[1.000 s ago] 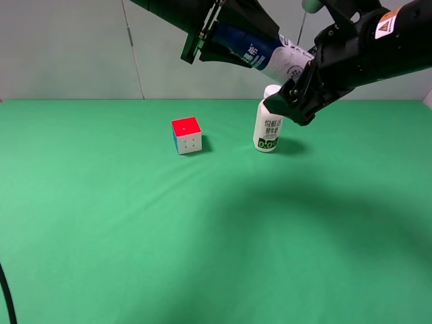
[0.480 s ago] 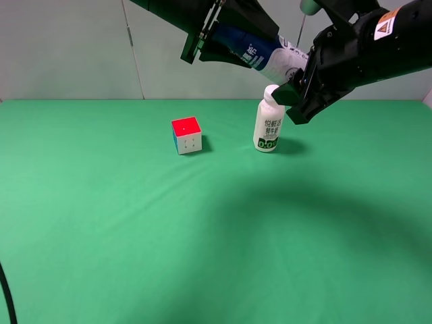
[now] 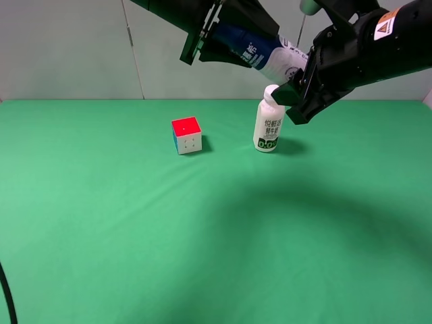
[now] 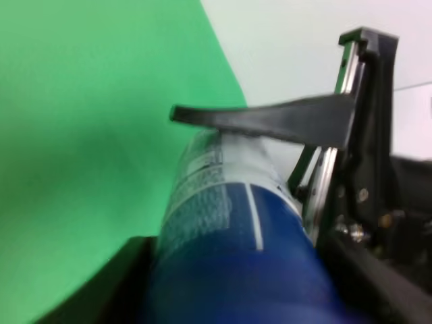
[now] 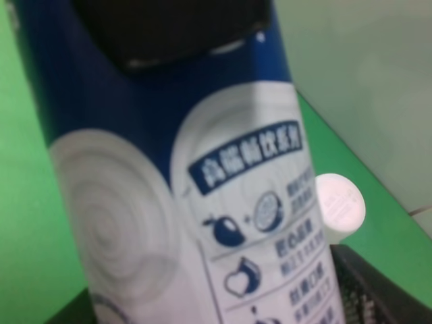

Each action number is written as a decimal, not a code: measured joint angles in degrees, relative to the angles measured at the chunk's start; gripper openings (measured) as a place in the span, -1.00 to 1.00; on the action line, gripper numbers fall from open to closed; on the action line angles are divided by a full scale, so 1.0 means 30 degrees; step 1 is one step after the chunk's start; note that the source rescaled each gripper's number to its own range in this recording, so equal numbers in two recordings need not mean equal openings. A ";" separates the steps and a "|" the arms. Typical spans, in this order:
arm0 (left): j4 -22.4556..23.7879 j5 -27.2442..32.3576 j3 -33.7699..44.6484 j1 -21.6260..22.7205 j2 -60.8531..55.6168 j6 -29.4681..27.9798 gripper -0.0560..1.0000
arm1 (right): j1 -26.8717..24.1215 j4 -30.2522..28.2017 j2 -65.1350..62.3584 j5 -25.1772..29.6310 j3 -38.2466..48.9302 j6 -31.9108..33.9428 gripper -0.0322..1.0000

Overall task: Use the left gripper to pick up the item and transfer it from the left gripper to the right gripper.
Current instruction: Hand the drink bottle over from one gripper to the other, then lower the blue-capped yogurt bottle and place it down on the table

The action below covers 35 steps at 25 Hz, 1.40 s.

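Note:
The item (image 3: 270, 55), a white bottle with a blue label, hangs tilted high over the back of the green table. My left gripper (image 3: 251, 44) is shut on its blue upper part. In the left wrist view the item (image 4: 229, 250) fills the space between the fingers (image 4: 270, 121). My right gripper (image 3: 297, 71), on the arm with the orange-white sticker, is at the item's white lower end. In the right wrist view the item (image 5: 202, 202) sits between the fingers (image 5: 378, 290), which lie against both its sides.
A white-capped bottle marked 0.0 (image 3: 268, 128) stands on the table just below my right gripper; its cap shows in the right wrist view (image 5: 339, 202). A red-topped puzzle cube (image 3: 187, 134) sits to its left. The green table (image 3: 202, 243) stretches toward the front.
My right gripper's lower finger has drawn up toward the item's lower end, showing more of the white-capped bottle beneath. The left gripper and the item have stayed put.

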 joint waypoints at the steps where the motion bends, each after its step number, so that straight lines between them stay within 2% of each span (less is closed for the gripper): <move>1: -0.0219 0.0060 -0.0020 0.0000 -0.0006 -0.0209 -0.28 | 0.0000 0.0048 0.0023 0.0086 0.0000 0.0131 -0.94; 3: -0.0496 0.0247 -0.0020 0.0000 -0.0124 -0.0379 0.48 | 0.0000 0.0046 0.0059 0.0268 0.0000 0.0257 -0.90; 4: -0.0569 0.0335 -0.0020 0.0000 -0.0145 -0.0401 0.68 | 0.0000 0.0046 0.0077 0.0359 0.0000 0.0258 -0.90; 7: -0.0587 0.0388 -0.0020 0.0000 -0.0168 -0.0461 0.91 | 0.0000 0.0060 0.0138 0.0378 0.0000 0.0275 -0.90; 10: -0.0587 0.0450 -0.0020 0.0000 -0.0168 -0.0482 0.97 | 0.0000 0.0060 0.0163 0.0395 0.0000 0.0293 -0.90; 18: -0.0587 0.0739 -0.0020 0.0016 -0.0168 -0.0525 0.98 | 0.0000 0.0060 0.0163 0.0410 0.0000 0.0293 -0.90; 23: -0.0467 0.1022 -0.0020 0.0548 -0.0404 -0.0525 0.99 | 0.0000 0.0060 0.0163 0.0499 0.0000 0.0327 -0.90; 26: 0.0493 0.1000 -0.0020 0.1097 -0.1294 -0.0871 0.99 | 0.0000 0.0060 0.0163 0.0499 0.0000 0.0327 -0.90; 29: 0.2088 0.1095 -0.0020 0.1583 -0.2469 -0.1530 0.99 | 0.0000 0.0060 0.0163 0.0499 0.0000 0.0327 -0.90; 35: 0.6984 0.1483 -0.0020 0.1790 -0.4883 -0.3393 0.99 | 0.0000 0.0060 0.0163 0.0499 0.0000 0.0327 -0.90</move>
